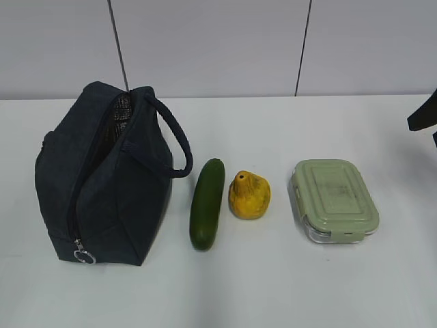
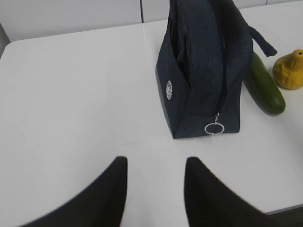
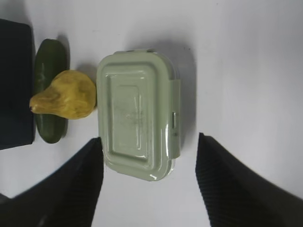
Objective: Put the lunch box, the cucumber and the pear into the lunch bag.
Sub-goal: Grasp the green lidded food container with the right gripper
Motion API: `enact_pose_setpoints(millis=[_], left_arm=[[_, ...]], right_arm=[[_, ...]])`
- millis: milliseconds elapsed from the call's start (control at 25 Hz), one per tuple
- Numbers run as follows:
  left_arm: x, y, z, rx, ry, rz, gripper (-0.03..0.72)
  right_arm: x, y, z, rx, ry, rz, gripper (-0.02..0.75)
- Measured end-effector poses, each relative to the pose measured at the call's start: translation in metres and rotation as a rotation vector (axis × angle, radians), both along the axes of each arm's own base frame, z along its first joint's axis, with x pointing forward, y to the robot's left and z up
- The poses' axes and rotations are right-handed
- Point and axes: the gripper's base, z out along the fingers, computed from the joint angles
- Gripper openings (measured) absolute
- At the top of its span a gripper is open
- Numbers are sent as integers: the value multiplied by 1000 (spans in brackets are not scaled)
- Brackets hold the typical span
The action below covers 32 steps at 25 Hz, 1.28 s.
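Facing lunch box (image 3: 138,113), right gripper (image 3: 149,182) spread wide, empty. Left gripper (image 2: 155,189) parted, empty, facing lunch bag (image 2: 203,66). Cucumber (image 1: 207,203), pear (image 1: 249,195) on table (image 1: 273,287).

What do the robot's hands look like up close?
Each hand is a pair of plain black fingers. On the left hand they are smooth and taper toward rounded tips. On the right hand the fingers are smooth and tapered too. No cables, labels or markings show on either.
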Motion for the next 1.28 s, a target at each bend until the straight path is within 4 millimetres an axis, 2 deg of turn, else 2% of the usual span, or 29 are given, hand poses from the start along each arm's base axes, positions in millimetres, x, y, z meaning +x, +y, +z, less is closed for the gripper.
enact_pose_setpoints(millis=[320,480,880,1280], left_arm=[[0,0,0,0,0,0,241],[0,0,0,0,0,0,241],[0,0,0,0,0,0,241],[0,0,0,0,0,0,241]], right_arm=[[22,-7,-37,80,56,33,541],[34,-13,-48,83,68,35,547],[45,-12,-41,132,-15,40,547],[42,-15,-45,59,-9,105,548]])
